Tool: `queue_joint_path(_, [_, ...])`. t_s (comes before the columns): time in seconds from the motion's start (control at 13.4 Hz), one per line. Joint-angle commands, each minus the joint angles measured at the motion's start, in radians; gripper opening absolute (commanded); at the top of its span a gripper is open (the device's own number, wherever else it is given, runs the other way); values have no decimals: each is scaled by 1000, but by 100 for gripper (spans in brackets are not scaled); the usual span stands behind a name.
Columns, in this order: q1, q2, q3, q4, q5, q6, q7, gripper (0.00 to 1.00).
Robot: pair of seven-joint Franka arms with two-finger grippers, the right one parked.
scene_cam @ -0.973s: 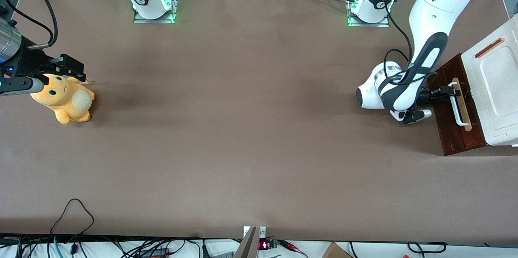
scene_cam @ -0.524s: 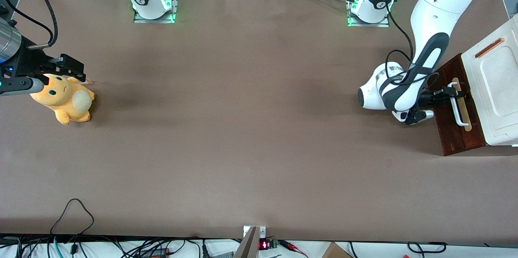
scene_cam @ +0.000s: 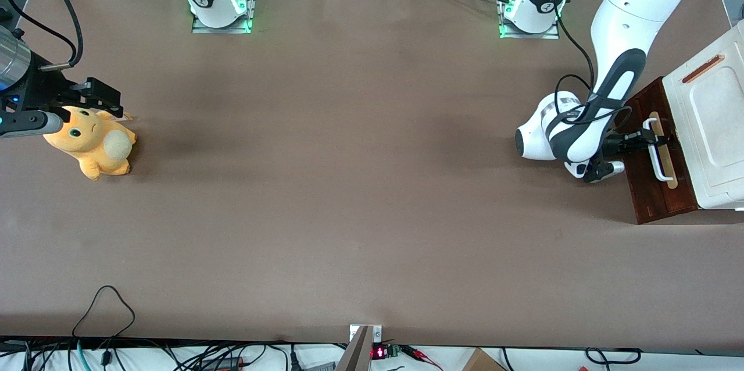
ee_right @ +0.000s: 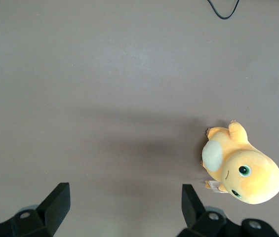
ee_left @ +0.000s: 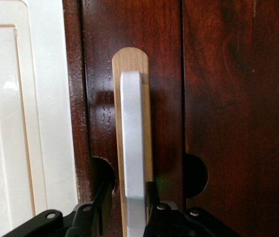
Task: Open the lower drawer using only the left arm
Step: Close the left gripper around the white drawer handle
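Observation:
The lower drawer (scene_cam: 646,188) shows its dark reddish-brown front (ee_left: 228,98) at the working arm's end of the table, standing out a little from the cream-white cabinet (scene_cam: 712,127). A white loop handle (scene_cam: 661,160) (ee_left: 132,138) lies on a pale wood strip (ee_left: 129,59). The left arm (scene_cam: 581,127) reaches down to it. Its black gripper (scene_cam: 651,139) (ee_left: 127,200) is open, one finger on each side of the handle's end. One finger (ee_left: 152,195) lies close against the handle; a gap separates the second (ee_left: 102,195) from it.
An orange plush toy (scene_cam: 93,144) (ee_right: 243,170) lies toward the parked arm's end of the table. A black cable loop (scene_cam: 104,301) rests near the table's front edge. The cabinet's cream-white panel (ee_left: 25,123) borders the drawer front.
The left arm has shifted slightly toward the drawer, carrying the gripper farther onto the handle's end. The drawer looks unmoved.

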Motion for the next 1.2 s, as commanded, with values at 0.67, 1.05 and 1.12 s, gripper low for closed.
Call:
queue_joint_path(0.67, [21, 27, -9, 25, 23, -19, -7, 15])
queue_joint_path(1.05, [3, 22, -12, 25, 23, -19, -6, 1])
queue_joint_path(1.12, [-12, 21, -16, 27, 23, -19, -4, 0])
